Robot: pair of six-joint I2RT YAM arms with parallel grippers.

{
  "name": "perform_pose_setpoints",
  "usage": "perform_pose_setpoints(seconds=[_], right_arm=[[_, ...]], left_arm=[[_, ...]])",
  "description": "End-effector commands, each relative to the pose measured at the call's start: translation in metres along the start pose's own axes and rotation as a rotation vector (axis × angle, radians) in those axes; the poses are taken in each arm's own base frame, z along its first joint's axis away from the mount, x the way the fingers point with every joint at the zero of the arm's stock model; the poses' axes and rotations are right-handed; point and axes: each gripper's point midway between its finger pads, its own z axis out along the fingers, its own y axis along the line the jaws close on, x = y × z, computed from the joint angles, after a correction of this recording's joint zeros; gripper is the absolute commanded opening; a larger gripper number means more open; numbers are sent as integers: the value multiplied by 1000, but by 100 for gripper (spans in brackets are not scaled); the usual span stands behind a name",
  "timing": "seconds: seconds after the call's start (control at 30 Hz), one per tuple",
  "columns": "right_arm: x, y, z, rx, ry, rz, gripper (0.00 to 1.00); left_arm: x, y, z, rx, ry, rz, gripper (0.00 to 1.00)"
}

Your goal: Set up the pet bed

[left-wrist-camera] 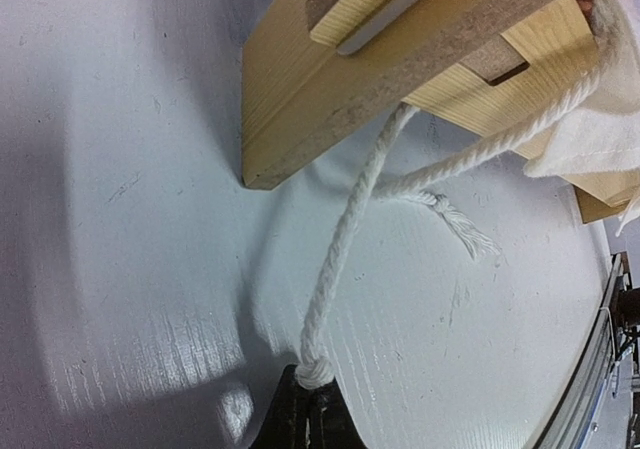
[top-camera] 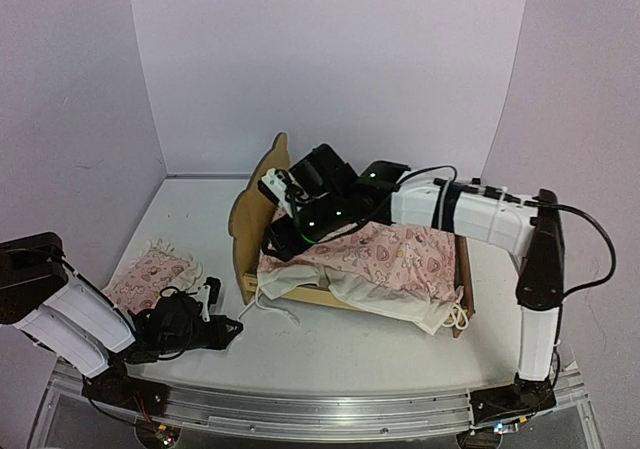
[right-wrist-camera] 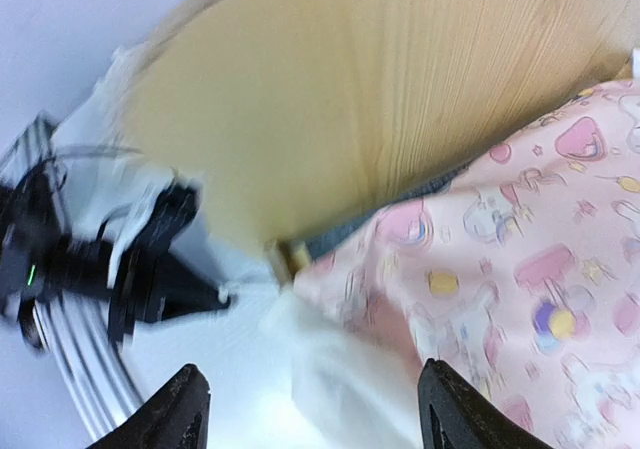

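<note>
Hovering released over the blanket [right-wrist-camera: 520, 299], my right gripper [right-wrist-camera: 315, 419] should stand clear while my left gripper [left-wrist-camera: 312, 414], clenched on the cord [left-wrist-camera: 345, 239], pulls low without dragging the pet bed [left-wrist-camera: 290, 89]

right gripper [right-wrist-camera: 315, 409]: jaws apart | pink blanket [right-wrist-camera: 500, 299] beneath, against pet bed [right-wrist-camera: 330, 119] headboard | view blurred

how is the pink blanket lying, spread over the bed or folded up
Spread, loosely: the pink blanket drapes across the pet bed, its white ruffle hanging over the near side rail.
</note>
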Motion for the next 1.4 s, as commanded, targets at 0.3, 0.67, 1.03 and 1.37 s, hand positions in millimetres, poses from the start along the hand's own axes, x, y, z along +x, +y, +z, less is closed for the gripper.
perform_pose_setpoints(seconds=[0.3, 0.67, 1.03, 1.37], right_arm=[[73, 9, -34, -101, -28, -493, 47], [109, -16, 17, -21, 34, -522, 45], [98, -84, 4, 320, 18, -529, 28], [75, 10, -38, 92, 14, -310, 62]], left_arm=[[-16, -30, 4, 95, -18, 38, 0], [-22, -39, 7, 118, -24, 45, 0], [-19, -47, 9, 153, 5, 58, 0], [-26, -59, 10, 200, 5, 98, 0]])
